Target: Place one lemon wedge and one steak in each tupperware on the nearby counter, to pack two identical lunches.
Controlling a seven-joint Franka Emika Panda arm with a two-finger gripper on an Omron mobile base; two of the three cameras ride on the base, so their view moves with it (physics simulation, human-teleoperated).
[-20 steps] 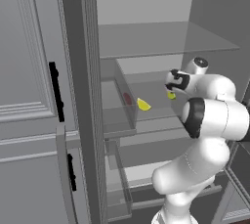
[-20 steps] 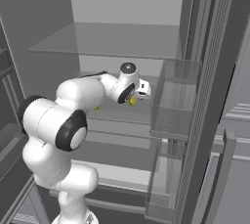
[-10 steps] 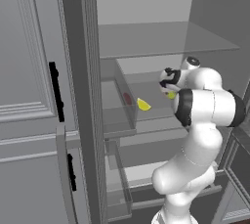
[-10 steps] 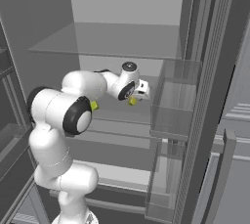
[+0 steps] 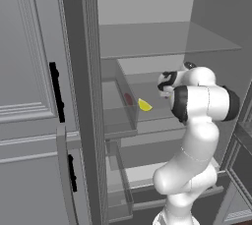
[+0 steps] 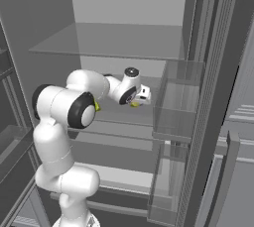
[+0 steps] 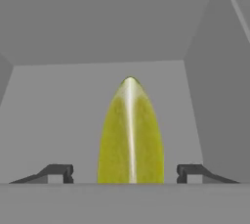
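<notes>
My gripper point(image 7: 126, 171) is open inside the fridge, its fingertips point(image 7: 59, 171) wide apart on either side of a yellow-green lemon wedge point(image 7: 130, 135) that lies on the shelf and touches neither finger. The left base view shows the gripper point(image 5: 165, 82) above that shelf. The right base view shows the gripper point(image 6: 142, 95) just over this wedge point(image 6: 134, 104). A second lemon wedge point(image 5: 144, 104) lies to the left. Beside it is the red-pink steak point(image 5: 128, 99), seen through a clear bin. The tupperware and the counter are out of view.
A glass shelf point(image 5: 162, 40) hangs close above the hand. The fridge's open door point(image 5: 74, 96) carries clear bins point(image 6: 173, 114) that flank the shelf. Fridge walls close in on both sides. Drawers point(image 5: 142, 172) sit below.
The hand has slid a little to the left along the shelf. The arm's upper links have swung in behind it. The wedges and steak have not moved.
</notes>
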